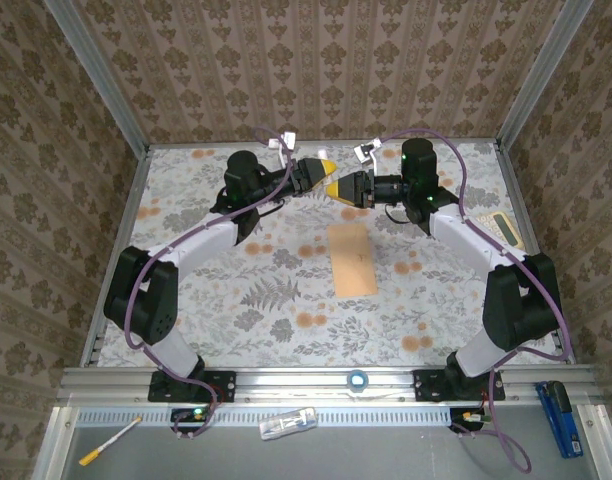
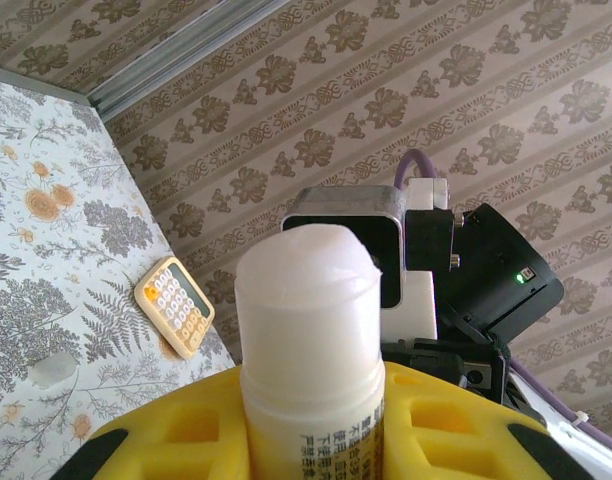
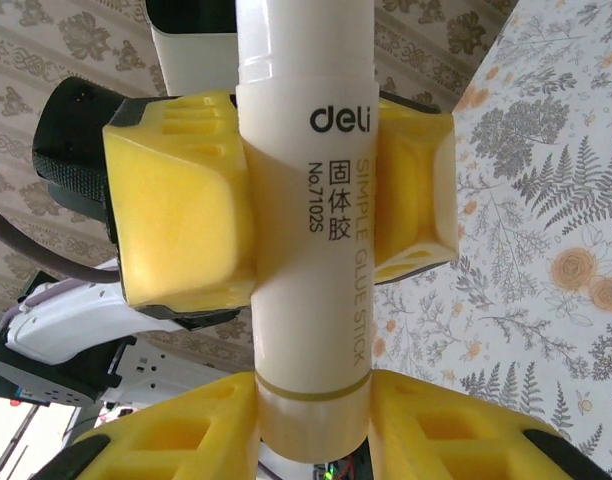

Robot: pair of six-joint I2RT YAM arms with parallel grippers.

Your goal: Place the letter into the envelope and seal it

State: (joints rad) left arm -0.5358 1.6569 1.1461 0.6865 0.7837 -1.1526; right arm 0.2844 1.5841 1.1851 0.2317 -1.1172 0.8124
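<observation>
A: The left gripper [image 1: 324, 167] is clamped on the barrel of the glue stick [image 3: 306, 200], up in the air over the far side of the table. The right gripper [image 1: 339, 188] has its pads pressed against one end of the stick, and that looks like a grip too.
B: And the envelope?
A: The envelope [image 1: 351, 258] lies flat on the tablecloth [image 1: 236, 300], mid-table, well apart from both grippers. Whether the letter is inside it I cannot tell.
B: How would it handle?
A: Light, thin and floppy, I'd judge — likely to skid on the cloth. Take it by an edge or the flap. The stick is stiff, smooth plastic, so it needs a square grip.
B: Counts?
A: One envelope, one glue stick, one calculator [image 2: 176, 305], two grippers.
</observation>
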